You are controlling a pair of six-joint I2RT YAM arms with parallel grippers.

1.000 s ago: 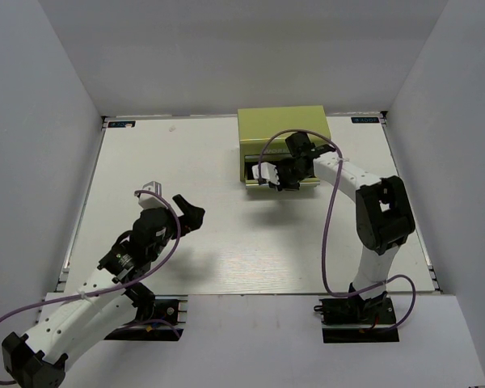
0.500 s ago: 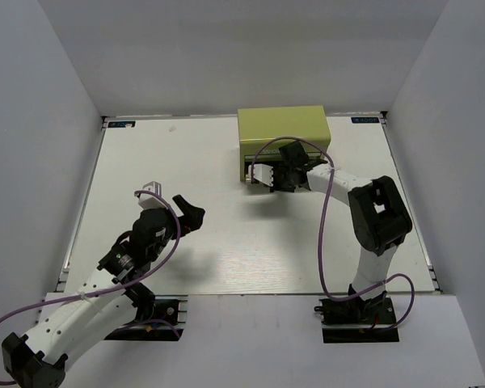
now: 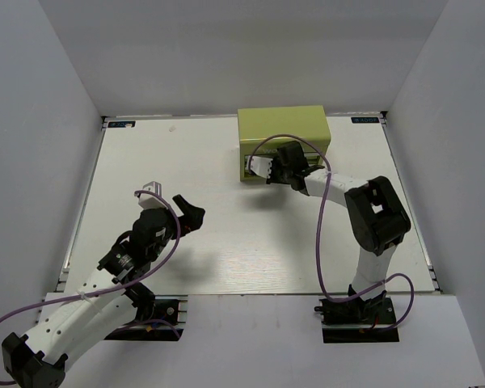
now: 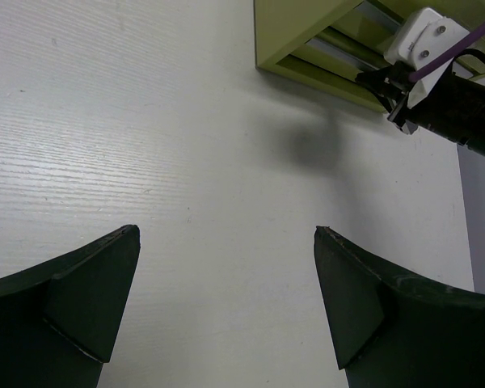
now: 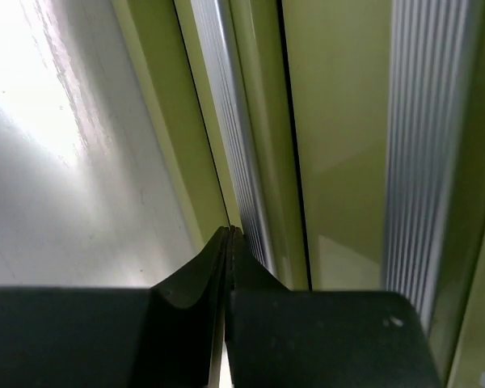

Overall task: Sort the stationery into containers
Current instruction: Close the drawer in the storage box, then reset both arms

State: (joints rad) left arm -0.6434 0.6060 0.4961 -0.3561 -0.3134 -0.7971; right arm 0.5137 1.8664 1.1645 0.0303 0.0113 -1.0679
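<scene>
No pens are showing anywhere on the bench, so the sorting is looking all but done, perhaps with only the drawers left to shut. The green box is standing at the far edge, right of the middle. The right hand, pressed together on nothing, is apparently touching those drawers. The left hand is hovering spread and empty toward the near left corner, well apart from the box.

No legible text, blue stickers on the table — print too small
</scene>
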